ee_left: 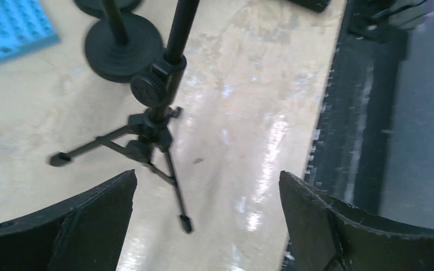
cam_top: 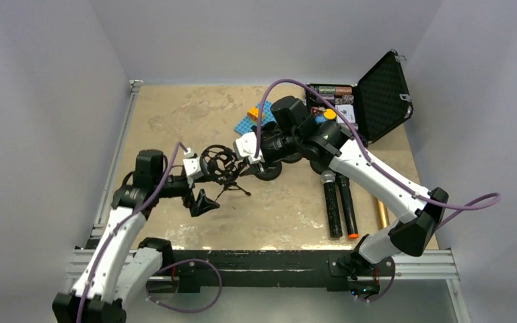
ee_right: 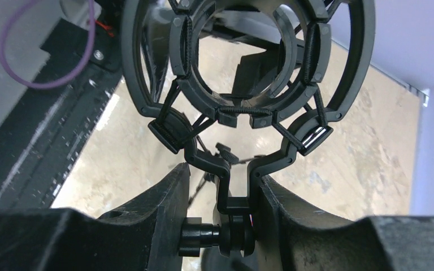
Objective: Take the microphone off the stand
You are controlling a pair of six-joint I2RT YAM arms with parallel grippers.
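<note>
Microphones (cam_top: 331, 205): two, black, handheld, one silver-grilled, other orange-tipped. I see both flat on tabletop (cam_top: 175, 114), right of stand (cam_top: 232, 188). Right end effector (ee_right: 223, 186) clamps shock mount (ee_right: 234, 111) stem. Left end effector (ee_left: 206, 178) gapes wide.

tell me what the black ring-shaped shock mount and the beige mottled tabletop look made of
Black ring-shaped shock mount: likely moulded plastic, matte, with crisp ribs and clips; its cords look elastic. Beige mottled tabletop: hard and glossy, with bright glare streaks; laminate or sealed stone, cannot tell which.
</note>
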